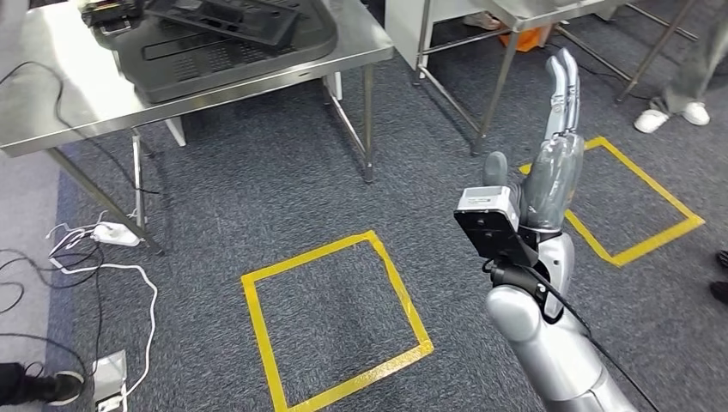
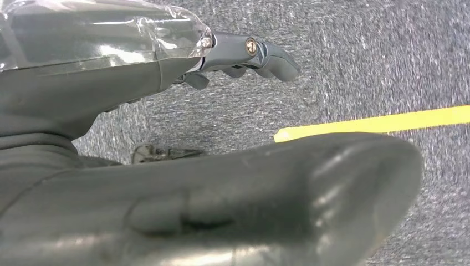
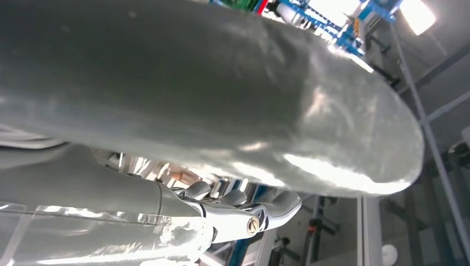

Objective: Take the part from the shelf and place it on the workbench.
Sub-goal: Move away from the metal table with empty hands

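Observation:
Large black moulded parts (image 1: 223, 39) lie stacked on the steel workbench (image 1: 51, 94) at the upper left of the head view. My right hand (image 1: 554, 154) is raised over the carpet well to the right of the bench, fingers straight and pointing up, holding nothing. The right wrist view looks along that hand (image 3: 221, 100) toward the ceiling, thumb and fingers (image 3: 249, 221) apart. The left wrist view has my left hand (image 2: 221, 183) above grey carpet, its fingers (image 2: 260, 52) stretched out with nothing between them and the thumb.
A yellow tape square (image 1: 335, 322) marks the carpet ahead, and a second one (image 1: 635, 197) lies behind my right hand. White cables and a power strip (image 1: 112, 232) trail under the bench. Another steel table (image 1: 515, 13) stands at the back. A person's white shoes (image 1: 674, 116) are at the far right.

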You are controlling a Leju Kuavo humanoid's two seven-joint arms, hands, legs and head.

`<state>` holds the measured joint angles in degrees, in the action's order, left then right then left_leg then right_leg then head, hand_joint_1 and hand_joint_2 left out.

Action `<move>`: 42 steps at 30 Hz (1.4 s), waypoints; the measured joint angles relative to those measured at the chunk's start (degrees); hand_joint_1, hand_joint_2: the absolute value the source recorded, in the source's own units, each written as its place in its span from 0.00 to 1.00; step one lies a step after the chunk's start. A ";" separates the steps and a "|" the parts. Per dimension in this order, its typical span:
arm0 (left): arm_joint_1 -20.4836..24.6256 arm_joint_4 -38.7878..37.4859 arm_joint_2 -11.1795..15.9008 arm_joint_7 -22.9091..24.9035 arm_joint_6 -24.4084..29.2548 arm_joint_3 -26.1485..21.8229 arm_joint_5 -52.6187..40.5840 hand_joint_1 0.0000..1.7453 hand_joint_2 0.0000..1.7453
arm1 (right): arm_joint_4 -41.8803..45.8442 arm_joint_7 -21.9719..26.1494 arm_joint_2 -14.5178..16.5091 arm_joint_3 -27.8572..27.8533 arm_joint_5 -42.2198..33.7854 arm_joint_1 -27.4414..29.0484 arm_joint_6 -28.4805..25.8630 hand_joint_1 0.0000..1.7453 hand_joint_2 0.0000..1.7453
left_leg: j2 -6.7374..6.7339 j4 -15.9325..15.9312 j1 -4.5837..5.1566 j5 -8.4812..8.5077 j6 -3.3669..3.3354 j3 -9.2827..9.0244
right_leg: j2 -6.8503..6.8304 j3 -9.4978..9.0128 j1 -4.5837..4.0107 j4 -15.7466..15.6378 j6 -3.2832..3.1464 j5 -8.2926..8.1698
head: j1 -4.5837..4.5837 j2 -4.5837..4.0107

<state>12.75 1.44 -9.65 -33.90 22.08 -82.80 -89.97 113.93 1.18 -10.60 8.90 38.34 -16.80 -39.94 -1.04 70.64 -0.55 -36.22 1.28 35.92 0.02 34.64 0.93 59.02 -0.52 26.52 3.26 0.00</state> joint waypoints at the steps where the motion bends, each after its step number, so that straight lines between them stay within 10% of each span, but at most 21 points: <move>1: -0.08 0.00 0.01 0.00 0.00 0.00 0.01 0.00 0.00 | -0.01 0.00 0.00 0.02 -0.03 0.00 0.00 0.00 0.00 | 0.32 3.25 0.00 -1.10 0.02 1.50 | 0.56 0.03 -0.04 0.03 -0.05 -0.01 | -0.10 0.00; 3: -0.15 0.00 0.01 0.00 0.00 0.00 0.01 0.00 0.00 | -0.02 0.00 0.00 0.04 -0.07 0.00 0.00 0.00 0.00 | 0.60 4.14 -0.01 -0.02 -0.13 2.11 | 1.83 0.04 -0.06 0.15 -0.05 -0.01 | -0.20 0.00; 7: -0.16 0.00 0.01 -0.03 0.00 -0.01 0.01 0.00 0.00 | -0.02 0.03 0.00 0.06 -0.07 -0.16 0.01 0.00 0.00 | 3.92 -9.16 -0.39 6.88 -0.77 -3.07 | 4.26 0.29 -0.07 0.67 0.50 0.08 | -0.42 0.00; 10: -0.15 0.00 -0.01 -0.10 0.02 -0.02 0.02 0.00 0.00 | -0.02 0.11 0.01 0.11 -0.07 -0.45 0.03 0.00 0.00 | 4.10 -11.09 -0.20 7.29 -1.27 -3.57 | 5.85 0.85 0.18 0.53 1.60 -0.36 | -0.44 0.00; 15: -0.10 0.02 -0.03 -0.15 0.01 -0.02 0.01 0.00 0.00 | -0.05 0.17 -0.08 0.30 -0.07 -1.07 0.02 0.00 0.00 | 0.99 -12.23 -0.25 8.09 -2.67 -3.83 | 0.79 5.07 0.16 9.83 2.78 5.07 | 0.82 0.00; 18: -0.21 0.02 -0.03 -0.13 -0.02 -0.02 0.01 0.00 0.00 | -0.11 0.07 -0.08 0.37 -0.07 -1.10 0.03 0.00 0.00 | -1.04 -12.17 -0.07 7.98 -2.78 -3.80 | 0.38 7.49 0.32 15.75 3.02 6.38 | 1.02 0.00; 23: -0.11 0.02 -0.03 -0.13 -0.04 -0.02 0.01 0.00 0.00 | -0.14 0.01 -0.08 0.43 -0.06 -1.32 0.03 0.00 0.00 | -3.44 -12.03 0.36 7.45 -2.01 -4.24 | -2.74 -0.29 -0.32 0.52 2.00 0.16 | 1.09 0.00; 28: -0.04 0.02 -0.03 -0.13 -0.02 -0.01 0.00 0.00 0.00 | -0.13 -0.04 -0.08 0.46 -0.06 -1.37 0.03 0.00 0.00 | -2.54 -9.72 0.24 5.33 -0.52 -3.99 | -0.89 -0.32 -0.18 -0.34 0.40 -0.13 | 0.49 0.00; 31: -0.27 0.02 -0.03 -0.13 0.09 -0.01 0.01 0.00 0.00 | -0.15 -0.03 -0.08 0.50 -0.17 -1.35 0.03 0.00 0.00 | 0.19 0.70 0.11 0.12 -0.20 0.61 | 0.37 -0.22 -0.23 -0.37 -0.12 -0.27 | 0.07 0.00; 33: -0.47 0.02 -0.03 -0.13 0.14 -0.02 0.01 0.00 0.00 | -0.15 -0.01 -0.07 0.52 -0.32 -1.27 0.03 0.00 0.00 | 0.56 4.36 0.13 -0.21 -0.34 2.51 | 1.61 -0.15 -0.30 -0.23 -0.18 -0.28 | -0.01 0.00; 37: -0.48 0.02 -0.03 -0.14 0.16 -0.02 0.01 0.00 0.00 | -0.15 0.00 -0.07 0.52 -0.48 -1.26 0.04 0.00 0.00 | 3.71 -7.85 -0.24 6.77 -0.93 -2.34 | 4.19 0.09 -0.31 0.50 0.20 -0.10 | -0.13 0.00; 39: -0.49 0.02 -0.03 -0.15 0.18 -0.02 0.01 0.00 0.00 | -0.15 0.00 -0.05 0.54 -0.54 -1.35 0.06 0.00 0.00 | 5.32 -10.81 -0.26 7.39 -1.04 -3.33 | 5.32 0.58 -0.16 0.72 0.82 -0.17 | -0.17 0.00; 42: -0.45 0.02 -0.07 -0.19 0.21 -0.02 0.02 0.00 0.00 | -0.15 -0.01 -0.05 0.57 -0.58 -1.40 0.07 0.00 0.00 | 3.74 -11.48 -0.11 7.81 -1.83 -3.52 | 5.86 1.04 0.15 0.73 1.92 -0.27 | -0.10 0.00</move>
<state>12.31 1.46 -9.72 -34.09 22.29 -82.82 -89.96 113.79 1.17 -10.66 9.46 37.76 -18.20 -39.87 2.70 59.16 -0.66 -28.41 -0.55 32.40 5.88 35.67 1.08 59.75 1.41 26.25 3.16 0.00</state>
